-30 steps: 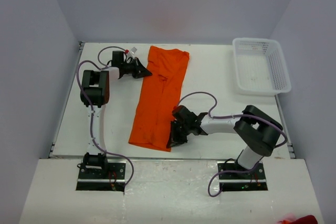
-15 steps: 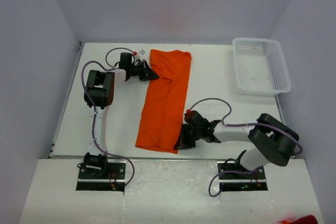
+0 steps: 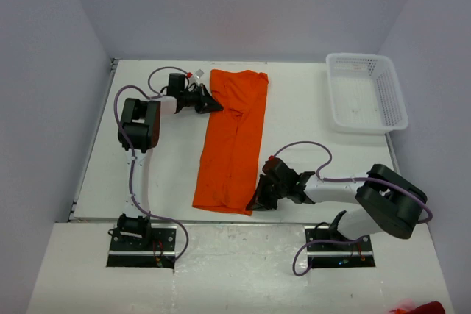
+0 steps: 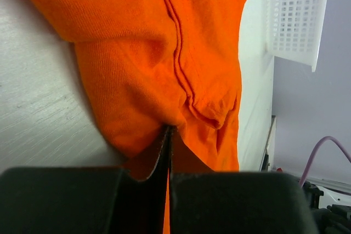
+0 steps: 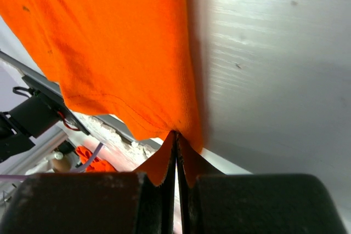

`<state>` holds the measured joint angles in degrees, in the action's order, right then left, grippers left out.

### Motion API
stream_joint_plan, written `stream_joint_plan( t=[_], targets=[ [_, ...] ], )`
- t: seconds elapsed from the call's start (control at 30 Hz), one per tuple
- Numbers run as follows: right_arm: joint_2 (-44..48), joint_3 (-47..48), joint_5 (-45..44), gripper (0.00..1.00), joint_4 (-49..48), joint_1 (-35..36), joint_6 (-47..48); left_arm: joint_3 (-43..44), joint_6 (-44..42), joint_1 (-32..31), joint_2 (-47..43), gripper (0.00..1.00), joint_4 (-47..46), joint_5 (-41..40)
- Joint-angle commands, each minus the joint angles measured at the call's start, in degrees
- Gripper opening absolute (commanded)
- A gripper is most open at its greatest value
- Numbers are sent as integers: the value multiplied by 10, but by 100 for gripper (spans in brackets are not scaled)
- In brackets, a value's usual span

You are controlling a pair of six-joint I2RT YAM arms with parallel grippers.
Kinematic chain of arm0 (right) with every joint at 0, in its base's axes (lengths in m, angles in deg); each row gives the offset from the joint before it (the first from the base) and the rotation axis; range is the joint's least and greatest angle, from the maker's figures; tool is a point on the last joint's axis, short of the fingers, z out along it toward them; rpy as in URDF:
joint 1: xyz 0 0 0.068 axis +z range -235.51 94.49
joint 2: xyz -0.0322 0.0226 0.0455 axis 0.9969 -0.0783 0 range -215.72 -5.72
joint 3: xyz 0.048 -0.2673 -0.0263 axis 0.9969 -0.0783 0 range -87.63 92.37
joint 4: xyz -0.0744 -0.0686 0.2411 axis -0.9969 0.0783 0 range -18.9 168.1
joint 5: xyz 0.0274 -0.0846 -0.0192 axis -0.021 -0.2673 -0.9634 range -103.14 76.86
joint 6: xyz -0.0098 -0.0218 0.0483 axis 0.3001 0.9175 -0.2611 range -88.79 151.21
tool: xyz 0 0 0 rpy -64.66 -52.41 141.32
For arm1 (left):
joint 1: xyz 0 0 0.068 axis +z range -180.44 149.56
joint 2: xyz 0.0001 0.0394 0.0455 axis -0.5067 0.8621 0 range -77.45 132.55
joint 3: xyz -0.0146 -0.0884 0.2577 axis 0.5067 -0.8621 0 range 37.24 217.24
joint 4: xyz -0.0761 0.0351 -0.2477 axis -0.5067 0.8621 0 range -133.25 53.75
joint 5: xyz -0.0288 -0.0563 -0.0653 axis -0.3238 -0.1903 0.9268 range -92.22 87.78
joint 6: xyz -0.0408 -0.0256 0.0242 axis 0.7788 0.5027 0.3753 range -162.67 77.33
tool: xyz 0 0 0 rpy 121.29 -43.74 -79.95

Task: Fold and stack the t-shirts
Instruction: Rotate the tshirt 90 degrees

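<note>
White table [image 3: 309, 123]: t-shirt [image 3: 234, 137] lengthwise; left fingers [image 4: 66, 201] pinch left edge near far end, right fingers [image 5: 77, 201] pinch near corner.

White table [image 3: 309, 123] — pale lilac walls [image 3: 243, 5] around

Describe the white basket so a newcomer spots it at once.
On the white tabletop seen from above, go to the far right corner. There sits a white rectangular plastic mesh basket. Its rigid grid walls set it apart from the soft bright orange cloth t-shirt lying mid-table.
</note>
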<state>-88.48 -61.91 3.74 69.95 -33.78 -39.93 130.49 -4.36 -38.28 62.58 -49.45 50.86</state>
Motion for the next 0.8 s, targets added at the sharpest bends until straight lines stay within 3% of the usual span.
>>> stream_joint_plan(
  t=[0.0, 0.23, 0.47, 0.67, 0.77],
  targets=[
    [-11, -56, -141, 0, 167, -1, -6, -16, -35, 6, 8, 0, 37, -45],
    [15, -49, -168, 0, 197, -1, -13, -57, -41, 0, -42, 0, 34, -54],
    [37, 5, -180, 0, 193, 7, 95, -77, -46, -17, -152, 0, 50, -88],
    [49, 128, -214, 2, 274, 52, 183, -14, -79, -40, -251, 0, 163, -148],
    [50, 200, -233, 9, 338, 91, 199, 10, -98, -66, -301, 0, 230, -196]
  ],
)
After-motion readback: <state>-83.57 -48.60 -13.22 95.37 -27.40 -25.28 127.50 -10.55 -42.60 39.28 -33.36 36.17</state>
